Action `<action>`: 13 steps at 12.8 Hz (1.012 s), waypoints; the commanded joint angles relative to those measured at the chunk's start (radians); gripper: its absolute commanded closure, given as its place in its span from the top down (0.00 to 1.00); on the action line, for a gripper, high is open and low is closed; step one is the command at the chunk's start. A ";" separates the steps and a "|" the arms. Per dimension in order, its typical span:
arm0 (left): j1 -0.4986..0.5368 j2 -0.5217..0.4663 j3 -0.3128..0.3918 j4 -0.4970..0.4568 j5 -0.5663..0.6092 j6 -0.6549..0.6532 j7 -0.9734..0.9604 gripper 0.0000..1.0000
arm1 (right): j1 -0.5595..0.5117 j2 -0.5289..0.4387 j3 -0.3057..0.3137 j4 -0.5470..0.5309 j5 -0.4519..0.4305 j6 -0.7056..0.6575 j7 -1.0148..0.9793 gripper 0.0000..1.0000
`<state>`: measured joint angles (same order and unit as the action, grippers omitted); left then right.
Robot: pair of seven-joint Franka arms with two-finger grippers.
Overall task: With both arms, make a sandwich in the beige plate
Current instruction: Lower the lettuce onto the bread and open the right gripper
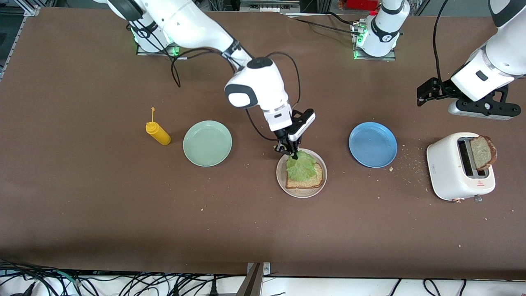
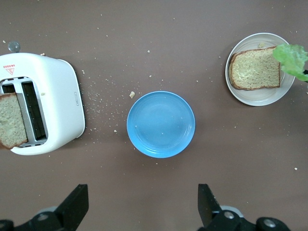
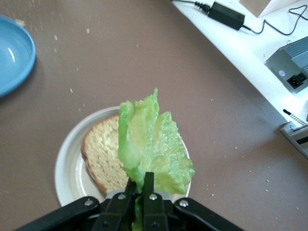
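Observation:
The beige plate [image 1: 281, 179] [image 2: 262, 97] [image 3: 67, 168] sits mid-table with one slice of brown bread [image 1: 305, 180] [image 2: 255, 70] [image 3: 102, 154] on it. My right gripper [image 1: 291, 153] [image 3: 138, 183] is shut on the stem of a crinkled green lettuce leaf [image 1: 301, 164] [image 2: 291, 57] [image 3: 151, 144], which drapes over the bread. A second bread slice [image 1: 483, 152] [image 2: 11, 120] stands in the white toaster [image 1: 456, 168] [image 2: 53, 96]. My left gripper [image 2: 143, 207] hangs open and empty, high over the table by the toaster.
A blue plate [image 1: 372, 144] [image 2: 160, 123] [image 3: 12, 53] lies between the beige plate and the toaster, with crumbs around it. A pale green plate [image 1: 207, 143] and a yellow squeeze bottle [image 1: 158, 132] lie toward the right arm's end.

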<state>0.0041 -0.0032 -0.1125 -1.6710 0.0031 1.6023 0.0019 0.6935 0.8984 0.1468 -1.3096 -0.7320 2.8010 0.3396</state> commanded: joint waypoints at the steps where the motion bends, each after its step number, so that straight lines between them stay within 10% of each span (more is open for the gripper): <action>1: 0.004 0.006 -0.004 0.025 0.020 -0.022 0.001 1.00 | 0.055 0.117 -0.065 0.153 -0.043 0.011 -0.005 0.00; 7: 0.004 0.006 -0.004 0.025 0.020 -0.022 0.001 1.00 | 0.109 0.237 -0.205 0.228 -0.040 0.137 -0.004 0.00; 8: 0.004 0.006 -0.004 0.025 0.020 -0.022 0.001 1.00 | 0.113 0.237 -0.204 0.230 -0.034 0.135 -0.001 0.34; 9: 0.004 0.006 -0.004 0.025 0.020 -0.022 0.001 1.00 | 0.116 0.235 -0.204 0.231 -0.029 0.135 0.001 0.99; 13: 0.004 0.006 -0.004 0.025 0.020 -0.022 0.001 1.00 | 0.130 0.212 -0.196 0.231 0.084 0.109 -0.004 1.00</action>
<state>0.0041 -0.0032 -0.1125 -1.6710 0.0031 1.6022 0.0019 0.8059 1.1116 -0.0443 -1.1065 -0.7122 2.9327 0.3396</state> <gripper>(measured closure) 0.000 0.414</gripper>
